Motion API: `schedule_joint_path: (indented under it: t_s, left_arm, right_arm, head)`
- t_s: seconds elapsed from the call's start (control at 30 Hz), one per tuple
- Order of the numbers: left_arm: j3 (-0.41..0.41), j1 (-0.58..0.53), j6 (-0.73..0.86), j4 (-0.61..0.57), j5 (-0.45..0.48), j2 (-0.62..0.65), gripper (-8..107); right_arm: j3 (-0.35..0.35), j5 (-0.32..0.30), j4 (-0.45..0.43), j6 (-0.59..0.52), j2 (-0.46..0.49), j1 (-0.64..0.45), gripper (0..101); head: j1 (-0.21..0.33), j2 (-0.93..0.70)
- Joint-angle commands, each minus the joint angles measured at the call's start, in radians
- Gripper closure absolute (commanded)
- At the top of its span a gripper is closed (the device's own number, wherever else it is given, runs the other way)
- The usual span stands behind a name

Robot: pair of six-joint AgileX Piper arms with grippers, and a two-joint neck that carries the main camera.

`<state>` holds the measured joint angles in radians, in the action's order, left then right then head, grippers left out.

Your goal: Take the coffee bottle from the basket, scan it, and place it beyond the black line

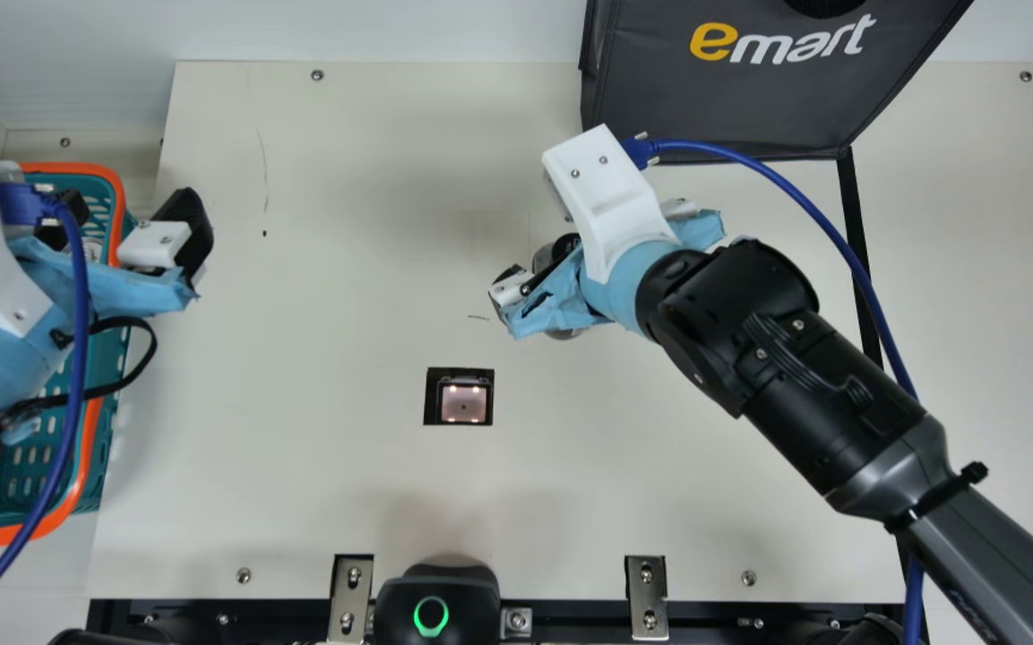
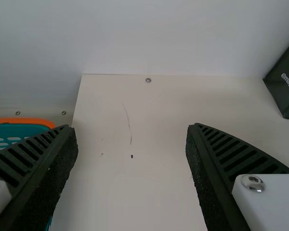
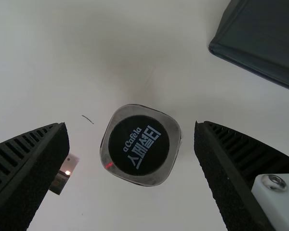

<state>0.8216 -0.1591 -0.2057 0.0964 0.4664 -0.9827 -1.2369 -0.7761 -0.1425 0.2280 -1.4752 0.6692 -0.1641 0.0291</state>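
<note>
In the main view my right gripper (image 1: 595, 246) is over the middle of the table, partly hiding the coffee bottle (image 1: 561, 249). The right wrist view looks down on the bottle's dark cap (image 3: 139, 144), between the spread fingers of my right gripper (image 3: 131, 129), with a gap on either side. My left gripper (image 1: 126, 219), also open (image 2: 131, 129), is above the back part of the basket (image 1: 81, 466) and the table's left edge, holding nothing. The scanner (image 1: 463, 403) is set in the table, its lights on. The black line (image 1: 850, 202) runs right of the bottle.
A dark bag (image 1: 713, 98) stands at the back right, near the black line's far end. Metal brackets (image 1: 647, 596) and a black device (image 1: 435, 605) line the front edge. Blue cables hang along both arms.
</note>
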Motion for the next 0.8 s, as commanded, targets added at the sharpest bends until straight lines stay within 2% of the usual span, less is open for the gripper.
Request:
schedule_joint_path:
  t_s: [0.0, 0.6, 0.77]
  left_arm:
    - [0.000, 0.000, 0.000, 0.000, 0.000, 0.000, 9]
    - [0.000, 0.000, 0.000, 0.000, 0.000, 0.000, 9]
    - [0.000, 0.000, 0.000, 0.000, 0.000, 0.000, 9]
  right_arm:
    - [0.002, 0.003, 0.000, 0.001, -0.005, 0.000, 10]
    - [0.008, 0.012, 0.001, -0.001, -0.033, -0.012, 10]
    - [0.006, 0.010, 0.007, -0.004, -0.036, -0.015, 44]
  head:
    - [0.026, -0.002]
    - [0.026, -0.002]
    - [0.026, -0.002]
